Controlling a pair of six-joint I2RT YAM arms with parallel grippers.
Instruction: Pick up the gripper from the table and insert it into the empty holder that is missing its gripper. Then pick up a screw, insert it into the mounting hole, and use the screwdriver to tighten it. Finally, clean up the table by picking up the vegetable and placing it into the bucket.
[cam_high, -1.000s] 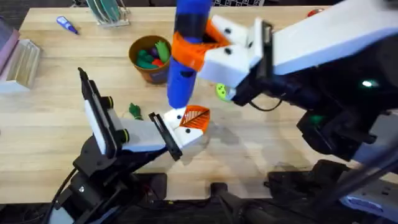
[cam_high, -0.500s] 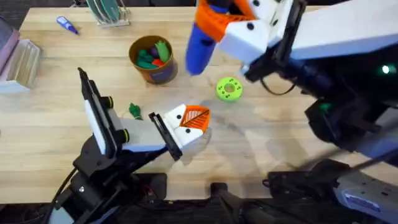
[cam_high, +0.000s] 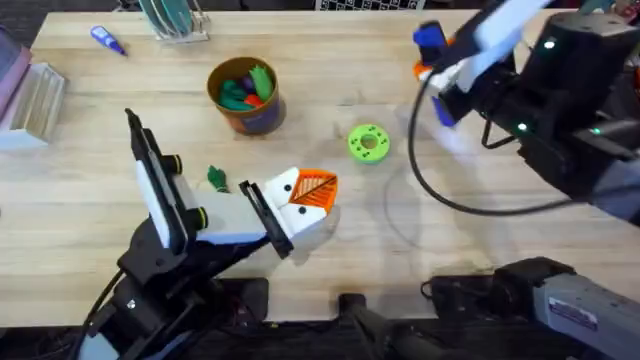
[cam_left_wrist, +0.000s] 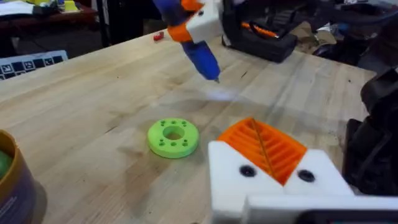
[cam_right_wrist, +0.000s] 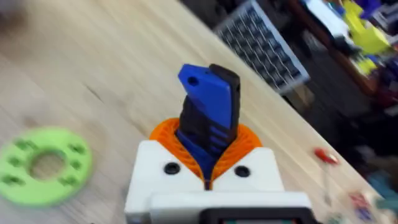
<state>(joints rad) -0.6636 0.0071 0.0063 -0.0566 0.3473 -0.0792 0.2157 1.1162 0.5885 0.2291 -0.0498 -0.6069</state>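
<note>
Right hand (cam_high: 445, 75) grips the screwdriver (cam_high: 432, 40) above the table's (cam_high: 90, 200) far right in the overhead view; left hand (cam_high: 312, 192), clenched and empty, rests near the vegetable (cam_high: 217, 179) and bucket (cam_high: 243, 95). Left wrist view: screwdriver tip hangs beyond the green disc (cam_left_wrist: 173, 137). Right wrist view: orange pads (cam_right_wrist: 166, 134) clamp the blue body.

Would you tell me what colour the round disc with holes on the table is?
The disc is bright lime green, clearest in the left wrist view.
</note>
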